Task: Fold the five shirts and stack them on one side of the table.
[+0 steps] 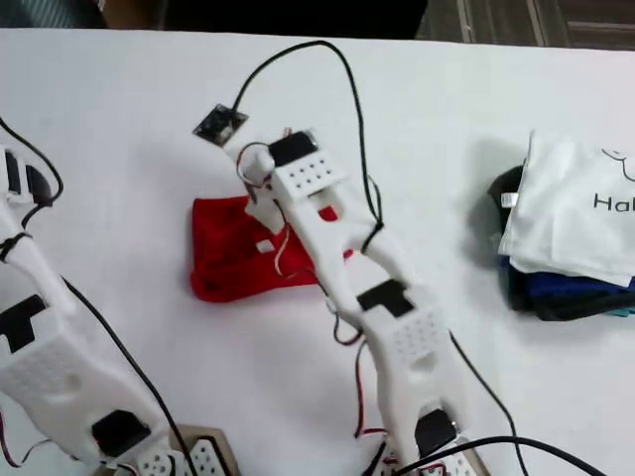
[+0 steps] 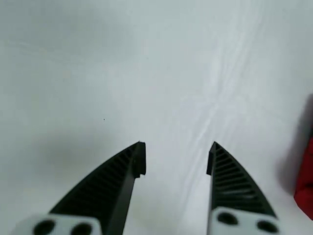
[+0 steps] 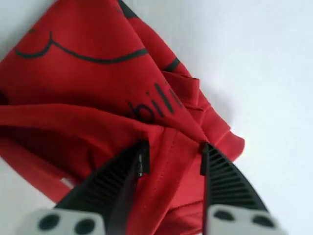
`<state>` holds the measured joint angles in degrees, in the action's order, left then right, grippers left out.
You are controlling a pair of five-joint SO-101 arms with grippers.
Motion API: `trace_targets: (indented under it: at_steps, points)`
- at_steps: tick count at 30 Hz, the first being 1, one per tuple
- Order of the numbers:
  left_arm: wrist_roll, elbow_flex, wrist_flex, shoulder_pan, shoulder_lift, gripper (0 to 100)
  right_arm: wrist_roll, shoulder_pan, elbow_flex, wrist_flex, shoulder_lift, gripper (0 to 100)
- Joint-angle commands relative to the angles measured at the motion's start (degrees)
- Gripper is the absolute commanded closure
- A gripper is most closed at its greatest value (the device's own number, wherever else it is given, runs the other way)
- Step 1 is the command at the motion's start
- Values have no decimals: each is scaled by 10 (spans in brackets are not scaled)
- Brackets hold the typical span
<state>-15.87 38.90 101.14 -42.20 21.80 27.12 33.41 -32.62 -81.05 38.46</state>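
White table (image 1: pixel 119 109) spreads beneath us. Our right end effector (image 3: pixel 171 159) stands open over the red shirt (image 3: pixel 88 83), clamping nothing; our left end effector (image 2: pixel 176 159) gapes empty nearby, the folded stack (image 1: pixel 571 228) well apart from both.

— What carries it all?
— A white desk (image 1: pixel 119 119). Its cover shows faint creases running slantwise, and soft grey shadows lie on it.
— Anything at the near edge?
— A tan board (image 1: pixel 220 448) at about seven o'clock, flat on the desk.
— And beyond the far edge?
— At twelve o'clock a dark strip (image 1: pixel 298 14). At one o'clock a grey striped floor (image 1: pixel 496 18). At eleven o'clock something brown (image 1: pixel 124 10), cut off by the edge. I cannot tell what it is.
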Motion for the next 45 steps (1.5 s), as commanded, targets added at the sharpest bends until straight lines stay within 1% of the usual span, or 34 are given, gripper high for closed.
trace_targets:
  at_steps: [1, 3, 7, 8, 10, 17, 22, 23, 28, 37, 45]
  points:
    - [-1, 2, 3, -5, -5, 774, -4, 4, -84, -37, 33, 823]
    - [-1, 2, 3, -5, -5, 774, -4, 4, -111, -55, 51, 840]
    - [-1, 2, 0, -5, -5, 774, -4, 4, -146, -78, 67, 976]
    - [-1, 2, -2, -5, -5, 774, -4, 4, -151, -83, 67, 983]
    - [-1, 2, -2, -5, -5, 774, -4, 4, -165, -99, 67, 969]
    - [-1, 2, -2, -5, -5, 774, -2, 3, -229, -144, 67, 978]
    - [-1, 2, -2, -5, -5, 774, 0, 2, -233, -146, 72, 973]
    - [-1, 2, -3, -5, -5, 774, 0, 2, -232, -145, 73, 964]
    - [-1, 2, -6, -4, -5, 774, 7, 2, -229, -142, 73, 844]
    - [-1, 2, -13, -5, -5, 774, 17, 4, -229, -163, 72, 905]
    - [-1, 2, -13, -5, -5, 774, 20, 2, -197, -156, 73, 911]
